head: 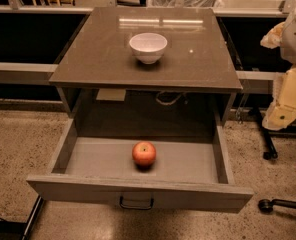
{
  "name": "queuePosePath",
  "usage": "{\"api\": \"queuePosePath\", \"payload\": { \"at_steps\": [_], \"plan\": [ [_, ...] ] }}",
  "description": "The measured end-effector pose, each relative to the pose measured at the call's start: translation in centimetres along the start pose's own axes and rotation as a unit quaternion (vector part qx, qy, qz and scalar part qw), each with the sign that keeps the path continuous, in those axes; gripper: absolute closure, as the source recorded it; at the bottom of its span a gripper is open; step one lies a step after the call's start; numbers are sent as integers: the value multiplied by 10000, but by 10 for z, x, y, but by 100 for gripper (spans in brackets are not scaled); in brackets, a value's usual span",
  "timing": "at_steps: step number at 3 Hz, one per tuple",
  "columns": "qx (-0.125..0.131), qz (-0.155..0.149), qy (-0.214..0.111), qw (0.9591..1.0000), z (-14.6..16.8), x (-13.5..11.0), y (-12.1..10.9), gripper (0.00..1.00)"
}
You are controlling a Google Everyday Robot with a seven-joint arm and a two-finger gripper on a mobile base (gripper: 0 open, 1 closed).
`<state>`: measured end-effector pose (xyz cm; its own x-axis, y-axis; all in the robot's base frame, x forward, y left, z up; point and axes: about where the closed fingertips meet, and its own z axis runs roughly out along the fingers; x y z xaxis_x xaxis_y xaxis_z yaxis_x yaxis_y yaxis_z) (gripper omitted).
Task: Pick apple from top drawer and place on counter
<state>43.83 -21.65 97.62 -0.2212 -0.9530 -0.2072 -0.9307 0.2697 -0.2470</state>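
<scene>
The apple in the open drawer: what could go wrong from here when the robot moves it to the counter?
The gripper hangs at the view's right edge, far from the apple.
1. The apple is round and lies loose on the floor of the top drawer; an off-centre grasp may roll it away.
2. The counter juts over the drawer's rear; a careless lift might strike its edge.
3. The white bowl stands mid-counter; placing nearby could bump it.

The apple [144,153] is red with yellow-orange patches, the drawer [88,190] grey with a dark handle [136,203], the counter [98,59] brown-grey, the bowl [148,46] white, the floor [18,134] speckled beige. The gripper [282,113], at the right edge, is cream.
</scene>
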Motion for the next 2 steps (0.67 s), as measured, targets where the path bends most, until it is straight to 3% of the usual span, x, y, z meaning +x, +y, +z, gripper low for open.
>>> {"api": "queuePosePath", "payload": {
  "at_steps": [1,2],
  "plan": [
    [72,-7,-28,10000,0,-2,-1,0],
    [-457,-7,-563,9974,66,-31,18,0]
  ]
}}
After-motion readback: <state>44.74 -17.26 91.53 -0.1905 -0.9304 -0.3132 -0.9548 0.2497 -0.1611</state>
